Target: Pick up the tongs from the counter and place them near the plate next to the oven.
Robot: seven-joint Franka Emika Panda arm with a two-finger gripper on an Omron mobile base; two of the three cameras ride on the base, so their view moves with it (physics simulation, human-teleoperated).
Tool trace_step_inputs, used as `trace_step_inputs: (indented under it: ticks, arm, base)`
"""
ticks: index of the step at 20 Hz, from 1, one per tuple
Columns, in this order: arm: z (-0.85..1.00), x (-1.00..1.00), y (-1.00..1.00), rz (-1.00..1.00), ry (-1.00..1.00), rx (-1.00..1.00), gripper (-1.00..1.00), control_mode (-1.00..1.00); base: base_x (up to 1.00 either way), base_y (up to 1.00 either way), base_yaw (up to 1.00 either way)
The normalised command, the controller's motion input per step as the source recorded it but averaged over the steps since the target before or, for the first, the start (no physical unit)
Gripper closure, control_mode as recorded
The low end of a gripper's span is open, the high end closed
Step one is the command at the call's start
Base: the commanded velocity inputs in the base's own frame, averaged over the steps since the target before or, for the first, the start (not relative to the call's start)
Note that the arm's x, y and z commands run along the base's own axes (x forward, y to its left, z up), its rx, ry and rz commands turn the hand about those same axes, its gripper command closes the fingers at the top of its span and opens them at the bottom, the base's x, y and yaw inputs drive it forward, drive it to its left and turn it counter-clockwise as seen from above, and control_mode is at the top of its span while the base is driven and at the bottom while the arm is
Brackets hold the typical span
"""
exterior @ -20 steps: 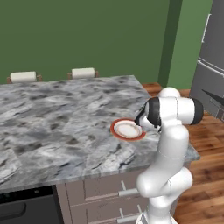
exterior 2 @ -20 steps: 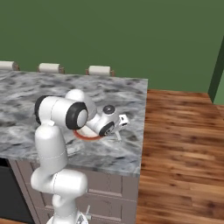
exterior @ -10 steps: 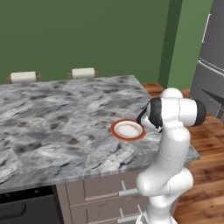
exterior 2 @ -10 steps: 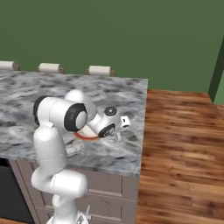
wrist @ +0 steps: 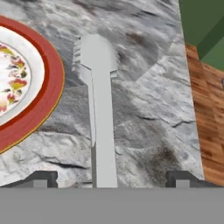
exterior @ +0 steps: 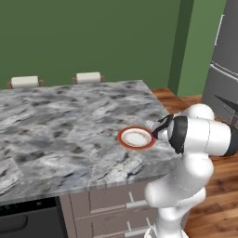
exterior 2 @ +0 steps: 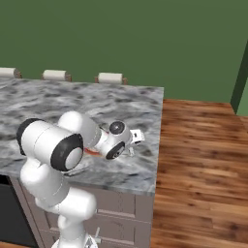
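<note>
The tongs (wrist: 100,109) lie flat on the marbled counter (wrist: 148,100), their ridged end pointing away from the hand. Just to their left in the hand view is the white plate with a red-orange rim (wrist: 41,87). My gripper (wrist: 111,179) is open, its two fingertips (wrist: 41,178) standing wide apart on either side of the tongs' handle without touching it. From the base, the plate (exterior: 135,137) sits near the counter's right end, and the gripper (exterior: 155,135) hangs low at the plate's right side. In the right base view the gripper (exterior 2: 131,147) hovers just over the counter.
The counter's right edge (exterior: 162,111) drops to a wooden floor (exterior 2: 203,160) close beside the tongs. Three pale stool backs (exterior: 88,76) stand behind the counter. A grey fridge (exterior: 225,69) is at the far right, and a dark appliance front (exterior: 28,223) sits under the counter.
The hand has sunk slightly toward the counter beside the plate. The plate has not moved.
</note>
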Motion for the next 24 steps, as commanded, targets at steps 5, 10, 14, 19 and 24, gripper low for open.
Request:
trace_step_inputs:
  ticks: [5,10,14,19,24]
  arm:
    - [1.00,-0.45,0.00,-0.02,-0.16,0.00,-1.00,-1.00]
    - [1.00,-0.38,0.00,0.00,-0.19,0.00,-1.00,-1.00]
    - [0.94,-0.46,0.00,0.00,-0.16,-0.01,-1.00,-1.00]
    - [0.70,-0.52,0.14,0.00,-0.08,-0.03,-1.00,-1.00]
    - [0.58,-0.35,0.31,0.00,-0.03,-0.06,-1.00,-1.00]
  base:
    - [0.00,0.00,0.00]
    - [0.00,0.00,0.00]
    - [0.00,0.00,0.00]
    - [0.00,0.00,0.00]
    - [0.00,0.00,0.00]
